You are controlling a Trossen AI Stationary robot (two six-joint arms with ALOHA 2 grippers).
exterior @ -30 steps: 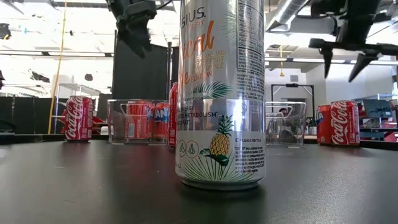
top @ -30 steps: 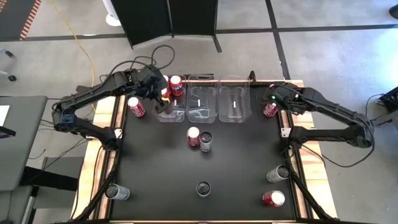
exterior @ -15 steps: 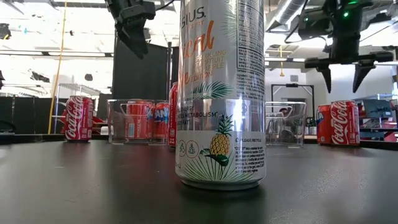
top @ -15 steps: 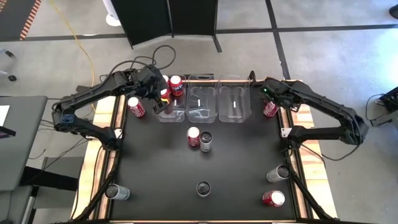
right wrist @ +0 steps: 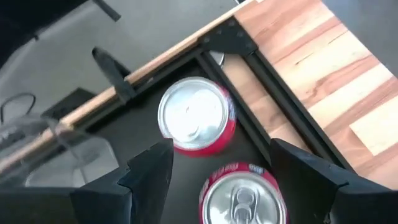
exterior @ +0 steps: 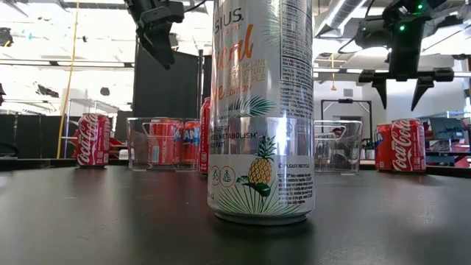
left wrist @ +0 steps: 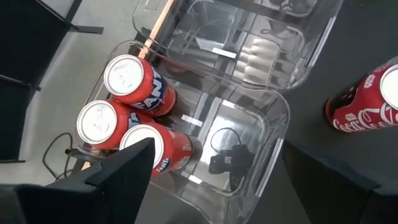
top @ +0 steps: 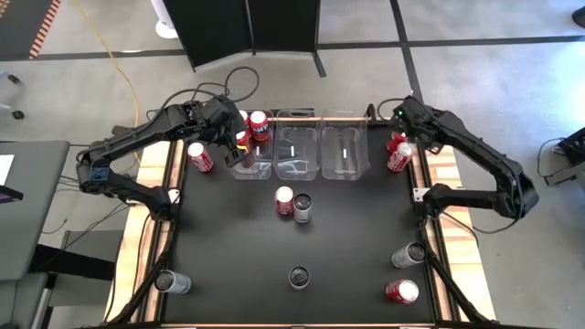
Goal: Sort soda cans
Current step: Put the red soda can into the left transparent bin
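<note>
The right gripper [exterior: 402, 79] is hovering with fingers spread, gripping nothing, directly above two red soda cans [right wrist: 195, 122] standing upright side by side at the far right corner of the black surface [top: 347, 238]. The left gripper [exterior: 163, 53] (also spread and empty) is hanging over a clear bin [left wrist: 249, 146]; three red cans [left wrist: 134, 84] are standing inside, beneath it.

The tall silver pineapple-printed can [exterior: 261, 110] is cut off at the low view's top and hides the middle clear plastic bin behind it.
</note>
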